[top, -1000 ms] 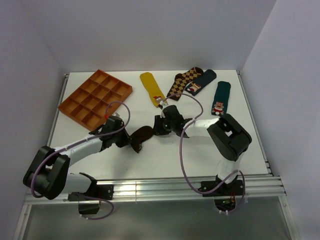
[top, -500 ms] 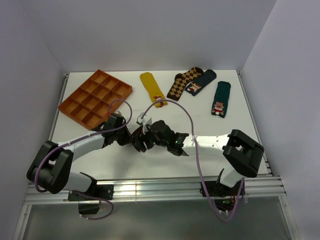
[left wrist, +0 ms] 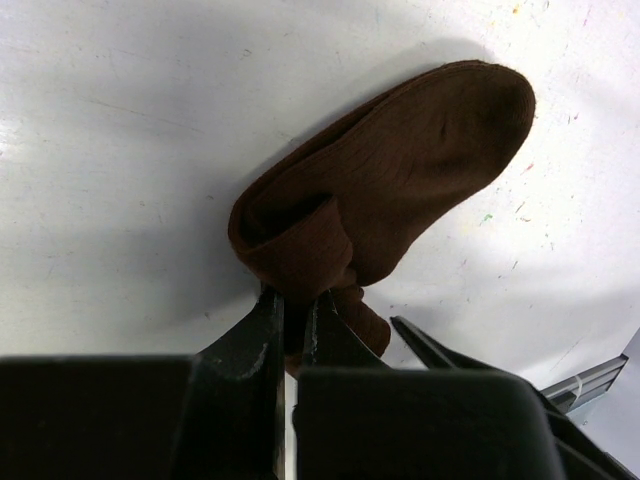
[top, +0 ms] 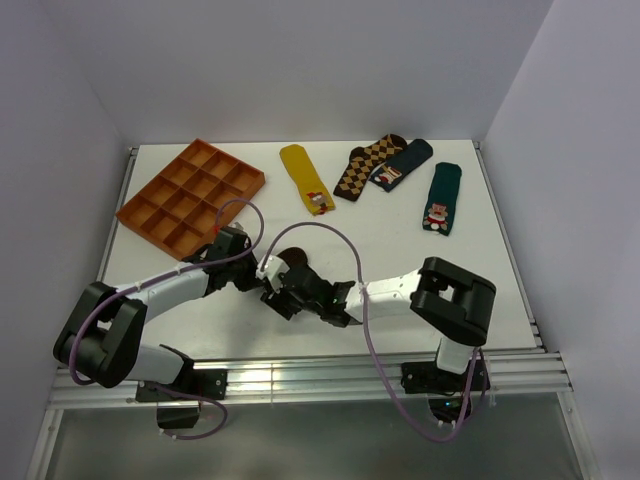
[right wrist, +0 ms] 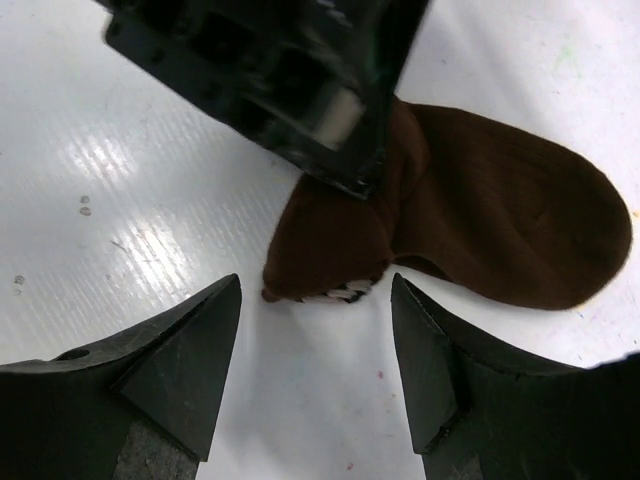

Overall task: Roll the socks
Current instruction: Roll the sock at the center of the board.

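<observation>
Folded brown sock (left wrist: 400,180) on the bench (top: 480,260), left hand (left wrist: 295,320) clamped on its fold, right hand (right wrist: 315,300) apart beside its cuff

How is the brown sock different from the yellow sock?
The brown sock is dark; the yellow sock is bright. The brown sock is folded over and pinched by the left gripper; the yellow sock lies flat, untouched. Both rest on the white table.
</observation>
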Robot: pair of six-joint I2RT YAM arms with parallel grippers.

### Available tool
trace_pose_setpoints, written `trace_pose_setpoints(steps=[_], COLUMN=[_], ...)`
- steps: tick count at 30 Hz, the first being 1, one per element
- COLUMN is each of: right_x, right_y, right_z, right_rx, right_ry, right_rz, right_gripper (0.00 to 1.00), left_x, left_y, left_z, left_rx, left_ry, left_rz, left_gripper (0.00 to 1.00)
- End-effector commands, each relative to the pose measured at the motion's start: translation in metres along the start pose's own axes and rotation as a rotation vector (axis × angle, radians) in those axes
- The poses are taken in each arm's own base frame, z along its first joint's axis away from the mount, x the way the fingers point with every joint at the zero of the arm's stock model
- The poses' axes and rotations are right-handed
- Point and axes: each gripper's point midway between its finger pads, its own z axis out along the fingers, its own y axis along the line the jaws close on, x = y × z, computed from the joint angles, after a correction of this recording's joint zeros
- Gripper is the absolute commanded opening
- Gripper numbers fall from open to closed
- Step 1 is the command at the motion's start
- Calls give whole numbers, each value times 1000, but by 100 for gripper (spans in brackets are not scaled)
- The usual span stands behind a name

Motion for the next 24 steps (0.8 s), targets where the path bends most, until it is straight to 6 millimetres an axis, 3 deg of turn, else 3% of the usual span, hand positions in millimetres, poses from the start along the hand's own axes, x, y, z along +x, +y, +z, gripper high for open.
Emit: trace_pose_setpoints(steps=[1,8,13,16,20,23,24], right_x=[-35,-34,-17,-5,4,6,5], right_y=[-2,6,4,1,-4,-5,-5], right_z=[9,21,32,34,28,23,21], right_rx=[49,59,92,106,130,131,128], right_ry=[-89,-64,-12,15,28,36,35], right_rz=[-41,-69,-78,-76,-63,-55,-52], right_gripper=[69,69,67,60,59,52,46], left_x=[25,28,29,29,29,29,29], left_y=[36,35,34,34,35,35,35], left_z=[5,7,7,7,6,7,7], left_rx=[-116,-104,-94,-94,-95,-98,-97], left_ry=[80,93,99,98,94,96,97], left_rz=[0,-6,-8,-3,0,-1,-1], left_gripper=[0,0,0,0,0,0,0])
